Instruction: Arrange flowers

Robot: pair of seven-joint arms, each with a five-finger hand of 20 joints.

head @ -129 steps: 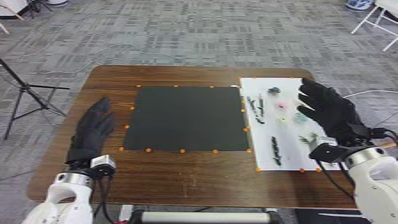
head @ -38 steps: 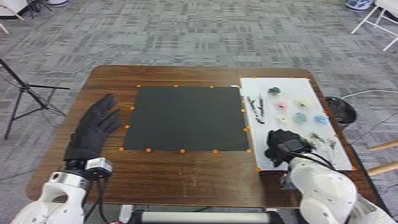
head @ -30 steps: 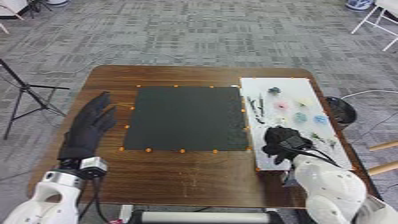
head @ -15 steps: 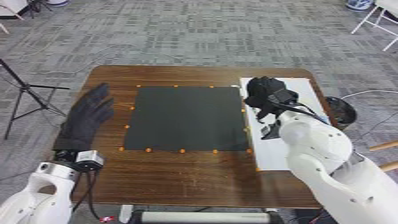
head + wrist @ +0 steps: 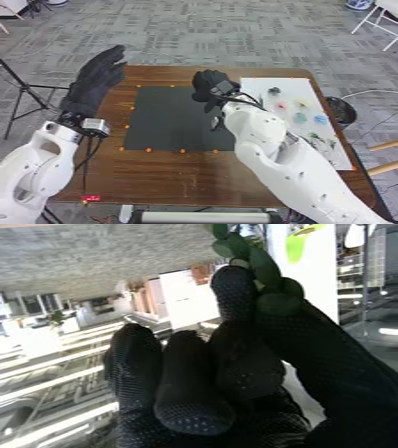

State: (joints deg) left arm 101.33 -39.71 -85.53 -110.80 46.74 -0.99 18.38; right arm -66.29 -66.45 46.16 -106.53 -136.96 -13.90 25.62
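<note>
Right robot hand (image 5: 211,86) at far edge of black mat (image 5: 169,120); wrist view: fingers pinching leafy sprig (image 5: 264,266).

No text, label, brand, number or sign can be read in either view.
</note>
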